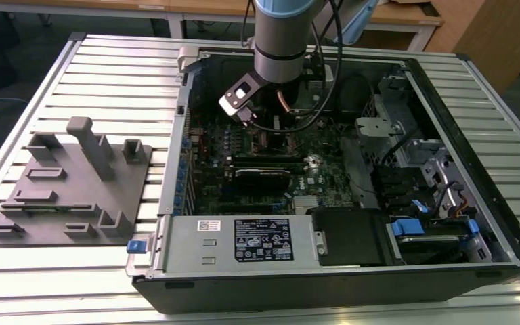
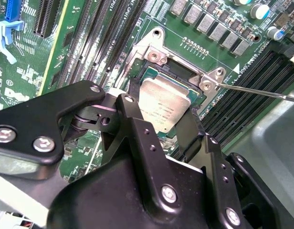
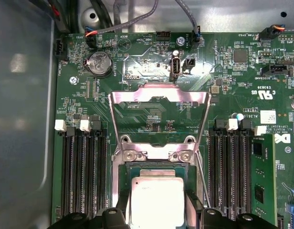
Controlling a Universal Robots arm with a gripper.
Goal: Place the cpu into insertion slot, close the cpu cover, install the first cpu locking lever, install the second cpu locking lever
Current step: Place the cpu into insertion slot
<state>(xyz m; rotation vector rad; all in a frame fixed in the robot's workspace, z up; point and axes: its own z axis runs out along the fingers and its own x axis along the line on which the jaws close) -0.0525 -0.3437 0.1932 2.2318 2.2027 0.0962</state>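
The cpu (image 2: 163,98) is gripped at the insertion slot (image 2: 161,71), inside the opened computer case (image 1: 490,223).

In the second wrist view the gripper (image 2: 161,125) is closed on two opposite edges of the chip. Part of the slot is hidden by its black fingers (image 2: 132,124), so full seating cannot be judged. In the first wrist view the cpu cover (image 3: 159,94) is seen raised off the slot. A thin locking lever (image 2: 257,90) is seen unlatched beside it. In the exterior view the slot is masked by the arm (image 1: 283,40) over the motherboard's (image 1: 242,193) far part.
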